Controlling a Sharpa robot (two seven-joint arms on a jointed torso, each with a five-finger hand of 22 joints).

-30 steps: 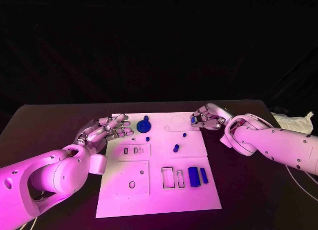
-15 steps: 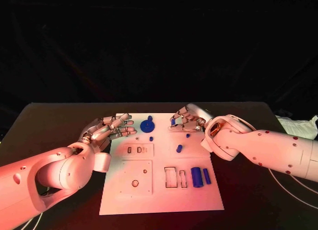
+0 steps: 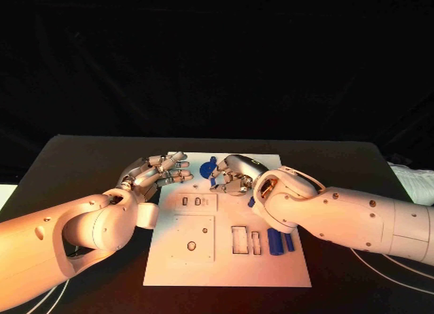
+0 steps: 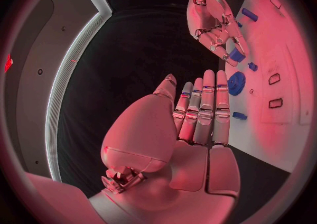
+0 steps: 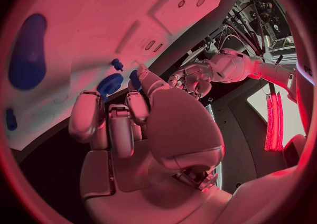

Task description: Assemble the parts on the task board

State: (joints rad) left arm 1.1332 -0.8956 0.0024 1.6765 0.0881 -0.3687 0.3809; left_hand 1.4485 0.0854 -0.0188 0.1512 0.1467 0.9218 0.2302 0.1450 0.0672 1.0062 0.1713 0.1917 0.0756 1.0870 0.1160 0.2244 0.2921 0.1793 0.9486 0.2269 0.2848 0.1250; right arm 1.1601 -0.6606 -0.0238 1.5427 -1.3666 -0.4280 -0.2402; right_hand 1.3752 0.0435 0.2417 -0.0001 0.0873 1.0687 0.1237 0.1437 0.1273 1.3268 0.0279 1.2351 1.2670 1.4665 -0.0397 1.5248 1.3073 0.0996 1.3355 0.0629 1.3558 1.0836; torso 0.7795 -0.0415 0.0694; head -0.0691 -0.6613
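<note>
The white task board (image 3: 226,261) lies in the middle of the black table. A blue gear (image 3: 206,169) sits near its far edge and also shows in the wrist views (image 4: 235,82) (image 5: 109,83). My right hand (image 3: 234,175) hovers just right of the gear, fingers curled, pinching a small blue part (image 4: 235,55) at its fingertips. My left hand (image 3: 158,171) hangs over the board's far left edge with straight, spread fingers and holds nothing. Two long blue parts (image 3: 275,241) lie on the board's right side, by my right forearm.
The board carries rectangular slots (image 3: 240,239), a round hole (image 3: 191,246) and small pegs (image 4: 251,66). Something white and crumpled (image 3: 424,183) lies at the table's right edge. Cables (image 3: 396,268) trail at the near right.
My right hand has swung left from the board's far right corner to beside the gear, the blue part still in it. The left hand has stayed put. The camera has shifted.
</note>
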